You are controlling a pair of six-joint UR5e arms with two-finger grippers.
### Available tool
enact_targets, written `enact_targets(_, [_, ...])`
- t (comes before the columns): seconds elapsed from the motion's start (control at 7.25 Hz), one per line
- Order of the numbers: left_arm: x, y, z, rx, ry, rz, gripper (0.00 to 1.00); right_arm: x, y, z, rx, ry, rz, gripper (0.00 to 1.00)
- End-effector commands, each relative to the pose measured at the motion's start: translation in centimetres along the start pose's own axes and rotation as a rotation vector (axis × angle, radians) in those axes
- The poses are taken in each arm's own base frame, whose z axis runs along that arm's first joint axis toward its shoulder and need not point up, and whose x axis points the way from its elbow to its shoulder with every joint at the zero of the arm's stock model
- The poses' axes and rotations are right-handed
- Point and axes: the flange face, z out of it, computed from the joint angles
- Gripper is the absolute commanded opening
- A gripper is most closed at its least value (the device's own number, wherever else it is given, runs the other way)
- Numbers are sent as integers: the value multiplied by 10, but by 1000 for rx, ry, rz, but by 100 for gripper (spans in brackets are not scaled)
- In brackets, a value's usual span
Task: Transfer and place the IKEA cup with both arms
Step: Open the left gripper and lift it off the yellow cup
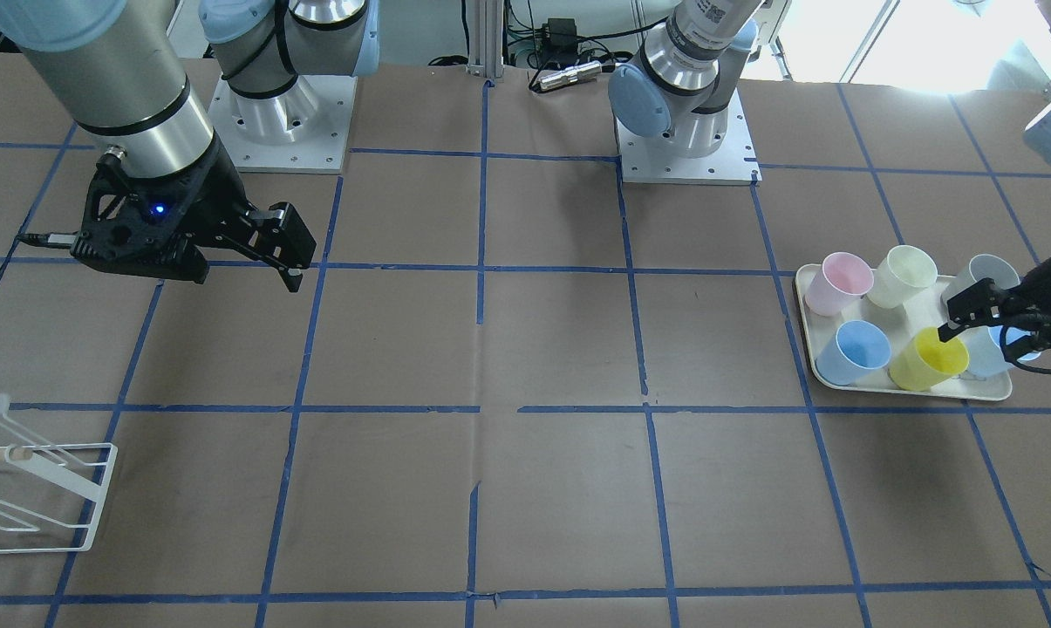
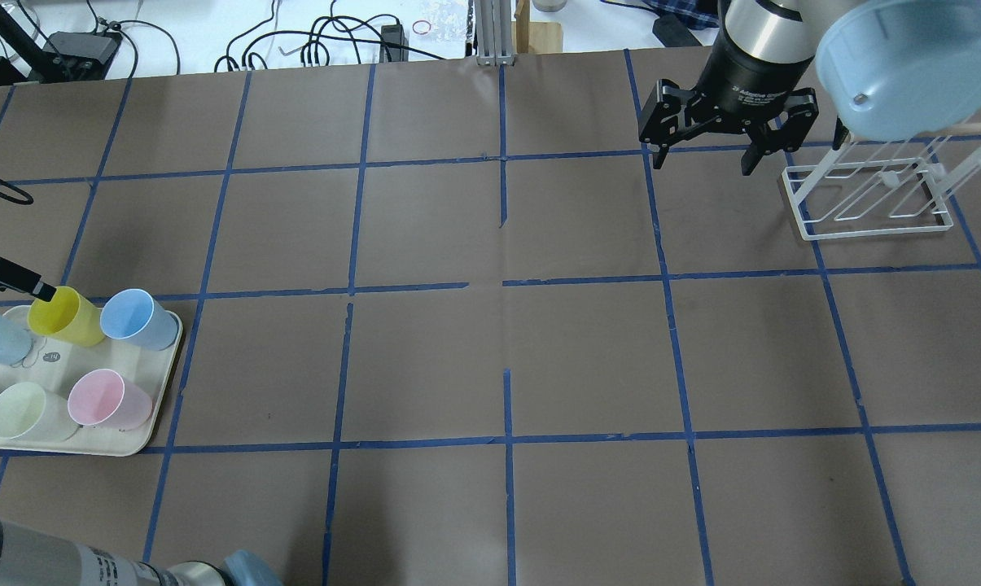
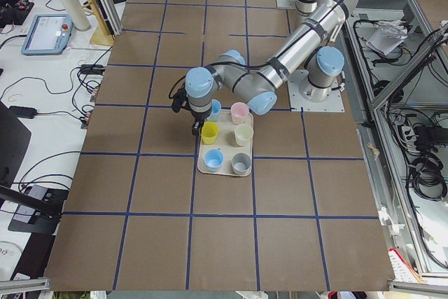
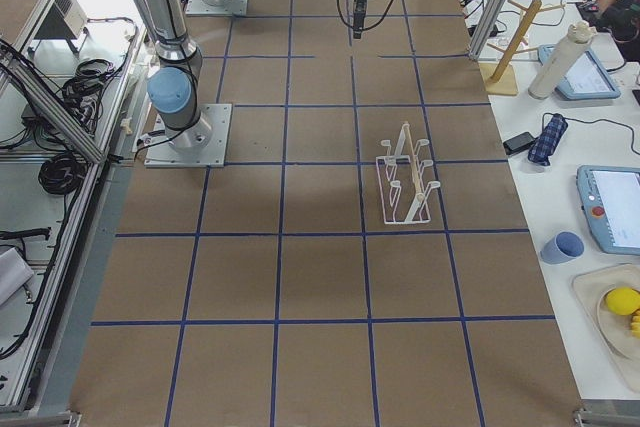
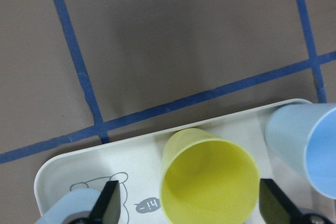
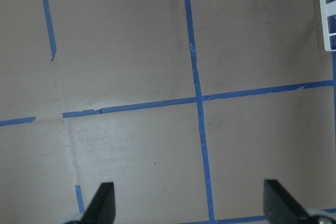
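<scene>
Your yellow cup (image 1: 929, 359) stands upright, mouth up, on the cream tray (image 2: 99, 446), which sits on the table (image 2: 498, 350) toward the end on the robot's left. On the tray, look along the long edge farthest from the robot's base. The cup is the middle one of three there, with a light-blue cup (image 2: 136, 317) just beside it on each side. The row along the tray's other long edge holds a pink cup (image 2: 103, 399), a pale cream cup (image 2: 22, 411) and a grey cup (image 1: 983, 270).

Your left gripper (image 5: 190, 203) is right over the yellow cup with its jaws spread wide. In the wrist view you see one finger on each side of the cup's mouth, the left one clear of the rim with a little tray showing between, the right one meeting the rim's edge. From the overhead view one fingertip seems to sit at the cup's rim. The fingertips are above the rim. Nothing is gripped.

Your right gripper (image 2: 703, 163) hangs above the table well apart from the tray, toward the opposite end, with its jaws also spread wide and empty. Its wrist view shows only brown table and blue tape lines between the fingers. The white wire rack (image 2: 864, 203) stands just beside it, near the table edge on the operators' side.
</scene>
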Motion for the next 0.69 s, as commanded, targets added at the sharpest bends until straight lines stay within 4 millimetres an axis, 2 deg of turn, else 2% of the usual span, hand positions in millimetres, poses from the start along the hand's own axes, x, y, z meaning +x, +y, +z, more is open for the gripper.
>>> enact_targets(0.0, [79,-27,-50,-1,-10,-76,100,0,0,0,0,1,1,100])
enact_targets(0.28, [175,-61,-93,-16,-14,-167,100,1,0,0,0,1,2,100])
enact_targets(0.55, [269,-89,-116,-35,-28,-231,100,1,0,0,-3,1,2,100])
